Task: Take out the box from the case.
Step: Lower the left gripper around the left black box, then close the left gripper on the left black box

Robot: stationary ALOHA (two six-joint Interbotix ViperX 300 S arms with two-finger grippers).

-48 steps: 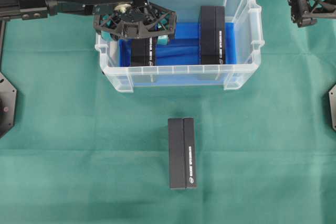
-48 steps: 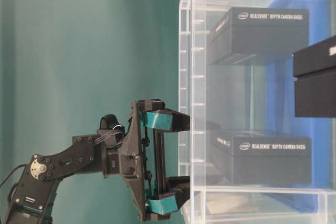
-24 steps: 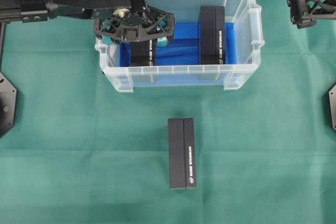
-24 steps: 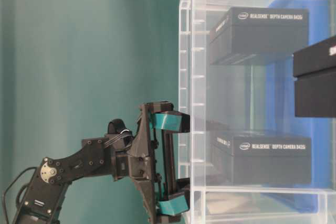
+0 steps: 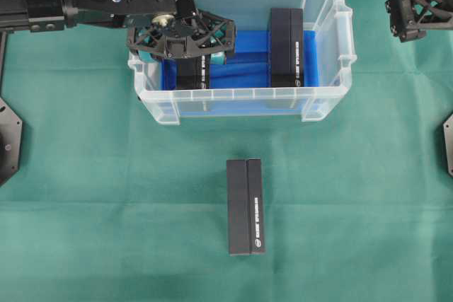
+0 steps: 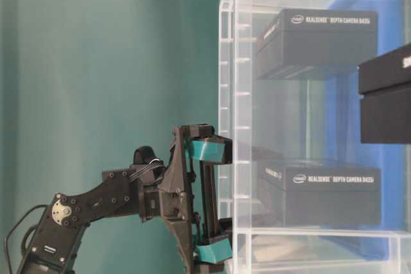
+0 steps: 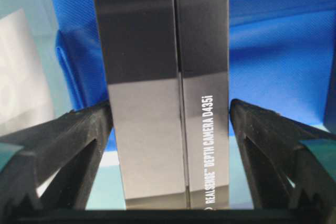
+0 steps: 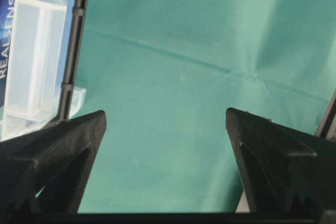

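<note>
Case [image 5: 333, 47] is sitting at the far middle of the green cloth [image 5: 106, 196], with two dark boxes standing on its blue lining. Left gripper [image 5: 181, 42] is reaching down into the case's left end, its fingers [image 7: 79, 135] bracketing the left box [image 7: 168, 87] on both sides, apparently touching but not clearly clamping. Right gripper [image 5: 417, 12] is hovering at the far right, jaws released, grasping nothing. A third box [image 5: 245, 206] is lying nearer, outside the case.

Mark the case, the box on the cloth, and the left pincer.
case [image 5: 241, 100]: overhead view, front wall.
box on the cloth [image 5: 245, 206]: overhead view, top face.
left pincer [image 7: 168, 129]: left wrist view, between fingertips.
</note>
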